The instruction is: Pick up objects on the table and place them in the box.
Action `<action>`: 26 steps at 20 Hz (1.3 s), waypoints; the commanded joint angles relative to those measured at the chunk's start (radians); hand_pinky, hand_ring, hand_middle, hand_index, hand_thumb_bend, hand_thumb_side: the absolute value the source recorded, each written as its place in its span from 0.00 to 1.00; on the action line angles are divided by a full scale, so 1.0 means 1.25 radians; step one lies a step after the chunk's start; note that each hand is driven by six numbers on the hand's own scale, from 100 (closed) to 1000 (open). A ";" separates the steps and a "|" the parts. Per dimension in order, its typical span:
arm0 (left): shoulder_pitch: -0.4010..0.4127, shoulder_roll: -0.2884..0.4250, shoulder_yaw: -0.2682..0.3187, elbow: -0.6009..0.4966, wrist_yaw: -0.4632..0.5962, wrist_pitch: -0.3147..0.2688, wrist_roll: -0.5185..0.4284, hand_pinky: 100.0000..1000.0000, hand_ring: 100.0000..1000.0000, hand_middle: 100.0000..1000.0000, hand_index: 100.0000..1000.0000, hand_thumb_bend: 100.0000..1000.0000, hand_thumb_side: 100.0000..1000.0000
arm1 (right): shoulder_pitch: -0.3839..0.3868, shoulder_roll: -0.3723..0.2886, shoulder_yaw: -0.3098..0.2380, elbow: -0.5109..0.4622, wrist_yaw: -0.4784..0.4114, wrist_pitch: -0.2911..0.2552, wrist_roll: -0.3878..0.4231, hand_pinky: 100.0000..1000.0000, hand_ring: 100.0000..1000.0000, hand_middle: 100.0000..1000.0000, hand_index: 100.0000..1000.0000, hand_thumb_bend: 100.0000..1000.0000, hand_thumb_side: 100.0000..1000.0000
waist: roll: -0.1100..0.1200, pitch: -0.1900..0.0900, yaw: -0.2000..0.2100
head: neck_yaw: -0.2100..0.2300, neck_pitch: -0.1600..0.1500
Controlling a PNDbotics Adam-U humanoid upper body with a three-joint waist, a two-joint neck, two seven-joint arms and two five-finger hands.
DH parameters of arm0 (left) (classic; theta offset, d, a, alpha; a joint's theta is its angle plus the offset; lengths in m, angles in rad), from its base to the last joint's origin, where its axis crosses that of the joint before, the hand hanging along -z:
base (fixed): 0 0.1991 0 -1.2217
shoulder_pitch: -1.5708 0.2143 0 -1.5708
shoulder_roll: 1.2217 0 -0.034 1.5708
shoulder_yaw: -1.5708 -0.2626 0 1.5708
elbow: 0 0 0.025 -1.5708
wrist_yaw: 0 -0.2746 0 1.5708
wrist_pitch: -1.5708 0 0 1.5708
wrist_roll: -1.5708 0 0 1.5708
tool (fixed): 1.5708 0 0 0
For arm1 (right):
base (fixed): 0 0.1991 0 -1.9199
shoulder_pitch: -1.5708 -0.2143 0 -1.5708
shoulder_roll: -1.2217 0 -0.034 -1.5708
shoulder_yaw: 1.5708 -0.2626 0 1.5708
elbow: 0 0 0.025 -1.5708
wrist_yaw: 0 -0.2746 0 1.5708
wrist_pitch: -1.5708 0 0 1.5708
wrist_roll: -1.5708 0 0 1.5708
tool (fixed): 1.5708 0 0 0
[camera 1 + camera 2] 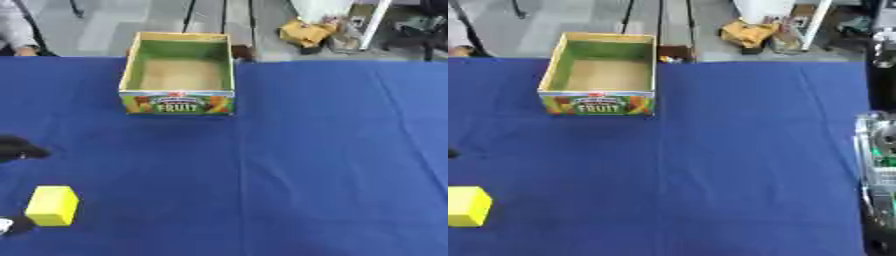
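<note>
Only two tips of the left hand (pixel 19 148) are poking in at the left edge; whether it is clenched or relaxed, I cannot tell. Nearer, a yellow block (pixel 52 205) is lying apart from it on the blue desk (pixel 332 165). Far off, the open fruit box (pixel 178 104) is sitting.

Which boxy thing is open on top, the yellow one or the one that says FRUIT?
The FRUIT box is open on top: you can see its green inside walls and brown floor. The yellow block, near the table's front left, is closed on every side that shows.

A dark left hand (pixel 19 148) at the left edge (fingers indistinct), low over the table.
</note>
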 commanded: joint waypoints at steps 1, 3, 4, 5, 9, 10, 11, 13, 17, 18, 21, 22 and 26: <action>-0.002 0.037 0.001 -0.011 0.007 -0.001 -0.006 0.79 0.88 0.86 1.00 0.54 0.79 | -0.014 -0.013 -0.003 -0.012 0.004 0.001 0.000 0.76 0.87 0.71 0.86 0.00 1.00 | 0.005 -0.013 -0.001 | 0.019 0.000; -0.004 0.042 -0.009 -0.011 0.014 0.004 -0.020 0.79 0.88 0.86 1.00 0.55 0.79 | -0.013 -0.013 -0.002 -0.012 0.004 0.001 0.000 0.76 0.87 0.71 0.86 0.00 1.00 | 0.006 -0.014 0.000 | 0.028 0.001; -0.008 0.044 -0.014 -0.011 0.019 0.009 -0.028 0.79 0.88 0.86 1.00 0.56 0.79 | -0.013 -0.012 -0.002 -0.012 0.003 0.001 0.001 0.76 0.87 0.71 0.86 0.00 1.00 | 0.006 -0.014 0.000 | 0.030 0.002; -0.011 0.048 -0.020 -0.011 0.024 0.014 -0.037 0.79 0.87 0.86 1.00 0.56 0.79 | -0.013 -0.012 -0.002 -0.012 0.003 0.001 0.001 0.76 0.87 0.71 0.86 0.00 1.00 | 0.006 -0.014 0.000 | 0.033 0.003; -0.023 0.066 -0.043 -0.011 0.041 0.052 -0.062 0.79 0.87 0.86 1.00 0.62 0.78 | -0.013 -0.011 -0.001 -0.012 0.003 0.000 0.002 0.76 0.87 0.71 0.86 0.00 1.00 | 0.007 -0.016 0.000 | 0.042 0.007; -0.025 0.070 -0.050 -0.011 0.045 0.063 -0.063 0.79 0.87 0.86 1.00 0.62 0.78 | -0.013 -0.011 -0.001 -0.012 0.002 0.000 0.002 0.76 0.87 0.71 0.86 0.00 1.00 | 0.007 -0.017 0.000 | 0.044 0.008; -0.026 0.075 -0.058 -0.011 0.048 0.073 -0.063 0.78 0.87 0.86 1.00 0.63 0.77 | -0.013 -0.011 0.000 -0.012 0.002 0.000 0.002 0.76 0.87 0.71 0.86 0.00 1.00 | 0.008 -0.017 0.000 | 0.048 0.010; -0.030 0.083 -0.074 -0.011 0.053 0.088 -0.064 0.78 0.86 0.86 1.00 0.63 0.77 | -0.012 -0.010 0.000 -0.012 0.002 0.000 0.003 0.76 0.87 0.71 0.86 0.00 1.00 | 0.009 -0.018 0.001 | 0.052 0.013; -0.040 0.095 -0.093 -0.011 0.053 0.114 -0.064 0.78 0.86 0.86 1.00 0.62 0.77 | -0.012 -0.008 0.001 -0.012 0.001 0.000 0.004 0.76 0.87 0.71 0.86 0.00 1.00 | 0.010 -0.021 0.000 | 0.057 0.012; -0.043 0.098 -0.098 -0.011 0.053 0.120 -0.064 0.78 0.86 0.86 1.00 0.61 0.77 | -0.011 -0.008 0.002 -0.012 0.001 0.000 0.004 0.76 0.87 0.71 0.86 0.00 1.00 | 0.011 -0.021 0.000 | 0.058 0.012; -0.053 0.107 -0.112 -0.011 0.053 0.137 -0.064 0.78 0.86 0.85 1.00 0.57 0.76 | -0.011 -0.007 0.002 -0.012 0.001 0.000 0.005 0.76 0.87 0.71 0.86 0.00 1.00 | 0.012 -0.021 -0.001 | 0.060 0.008; -0.056 0.110 -0.117 -0.011 0.051 0.143 -0.064 0.78 0.86 0.85 1.00 0.57 0.76 | -0.011 -0.007 0.002 -0.012 0.001 0.000 0.005 0.76 0.87 0.71 0.86 0.00 1.00 | 0.012 -0.021 -0.001 | 0.061 0.007; -0.062 0.113 -0.125 -0.011 0.050 0.155 -0.064 0.78 0.86 0.85 1.00 0.57 0.76 | -0.011 -0.007 0.003 -0.012 0.000 0.000 0.006 0.76 0.87 0.71 0.86 0.00 1.00 | 0.012 -0.021 -0.002 | 0.062 0.006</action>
